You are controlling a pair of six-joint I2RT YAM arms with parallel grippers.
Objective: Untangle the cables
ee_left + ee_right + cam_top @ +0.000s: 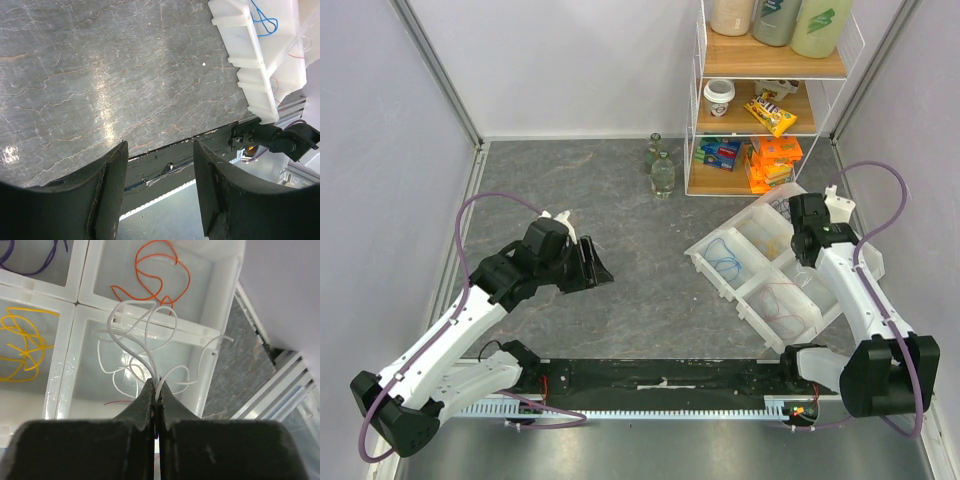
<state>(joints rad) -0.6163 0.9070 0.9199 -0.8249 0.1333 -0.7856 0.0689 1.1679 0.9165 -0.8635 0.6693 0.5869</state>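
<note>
My right gripper (156, 385) is shut on a white cable (131, 330), whose loops hang over a compartment of the white divided tray (69, 347). An orange cable (159, 277), a yellow cable (22, 347) and a purple cable (30, 255) each lie in a compartment of their own. A thin red cable (117, 402) shows just under the white one. In the top view the right gripper (807, 240) is above the tray (708, 268), where a blue cable (723, 255) and a red cable (786, 303) lie. My left gripper (595, 265) is open and empty above the table; the wrist view shows its fingertips (117, 165) apart.
A wire shelf (765, 110) with snack packs and bottles stands at the back right. Two small glass bottles (660, 170) stand beside it. A dark rail (660, 385) with wiring runs along the near edge. Grey walls close both sides.
</note>
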